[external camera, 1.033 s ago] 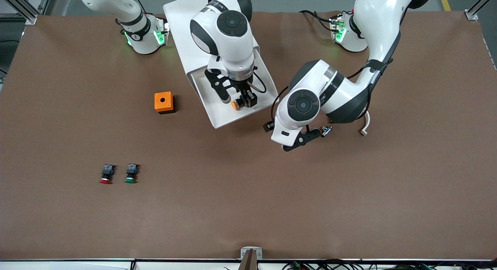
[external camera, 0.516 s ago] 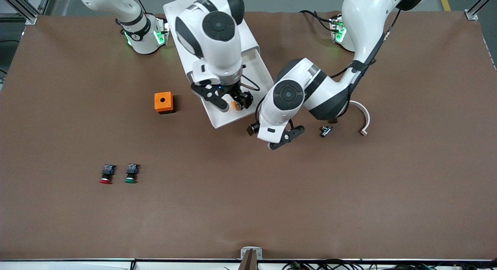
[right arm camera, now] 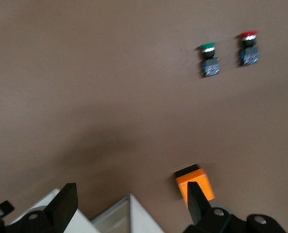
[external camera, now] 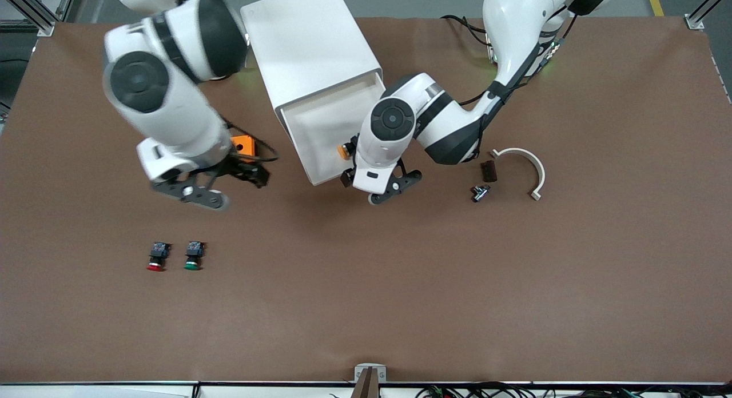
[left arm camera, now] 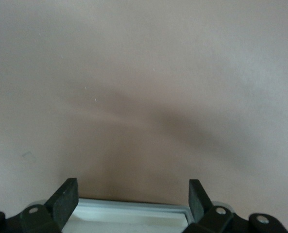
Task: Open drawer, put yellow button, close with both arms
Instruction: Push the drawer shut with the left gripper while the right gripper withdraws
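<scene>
The white cabinet (external camera: 309, 43) stands near the robots' bases with its top drawer (external camera: 311, 129) pulled out. The yellow button (external camera: 343, 151) lies in that drawer near its front corner, partly hidden by the left arm. My left gripper (external camera: 359, 188) hangs open at the drawer's front edge. In the left wrist view its fingers (left arm camera: 66, 199) stand wide, the drawer's front rim (left arm camera: 134, 209) showing between them. My right gripper (external camera: 239, 190) is open and holds nothing, above the table beside the orange box (external camera: 244, 143). The right wrist view shows its fingers (right arm camera: 65, 203) apart, over a white corner of the drawer (right arm camera: 131, 216).
A red-capped button (external camera: 155, 258) and a green-capped button (external camera: 193, 256) lie side by side nearer the front camera, toward the right arm's end. A white curved piece (external camera: 523, 160), a small dark block (external camera: 489, 170) and a small metal part (external camera: 479, 192) lie toward the left arm's end.
My right gripper opened, left the yellow button in the drawer and swung away toward the orange box. My left arm moved over to the drawer's front edge.
</scene>
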Controlling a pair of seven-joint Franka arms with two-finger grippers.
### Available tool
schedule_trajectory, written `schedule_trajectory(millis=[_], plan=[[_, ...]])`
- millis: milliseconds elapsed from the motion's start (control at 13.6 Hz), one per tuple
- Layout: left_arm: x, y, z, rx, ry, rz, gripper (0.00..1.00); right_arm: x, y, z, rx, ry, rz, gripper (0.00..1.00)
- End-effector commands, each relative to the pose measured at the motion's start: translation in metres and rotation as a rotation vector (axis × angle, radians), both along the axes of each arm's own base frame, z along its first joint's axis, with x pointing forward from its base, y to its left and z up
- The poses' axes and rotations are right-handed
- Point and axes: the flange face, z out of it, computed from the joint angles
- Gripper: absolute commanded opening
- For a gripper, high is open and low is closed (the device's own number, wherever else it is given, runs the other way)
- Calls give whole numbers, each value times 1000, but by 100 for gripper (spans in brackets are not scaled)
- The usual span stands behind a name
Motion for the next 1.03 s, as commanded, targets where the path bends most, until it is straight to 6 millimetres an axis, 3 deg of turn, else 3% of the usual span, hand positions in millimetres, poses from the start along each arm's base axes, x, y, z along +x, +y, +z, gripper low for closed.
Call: schedule_trajectory(millis=[0,148,295,516,590,959], plan=[[-24,-25,4,-4,-18,3,100,12,-68,14,34,10,106,100],[-44,-42,6,-2,-15,-1,100,15,-117,14,33,61,162,100],[-70,-61,3,1,3,-5,100,15,-168,35,39,84,178,100],[-106,-81,-4,25,25,-2,100,11,-223,43,53,119,182,100],[-115,-86,-6,33,29,-1,100,12,-238,42,59,121,172,100],[-144,-102,-9,39,59,1,100,13,-259,36,43,132,190,100]])
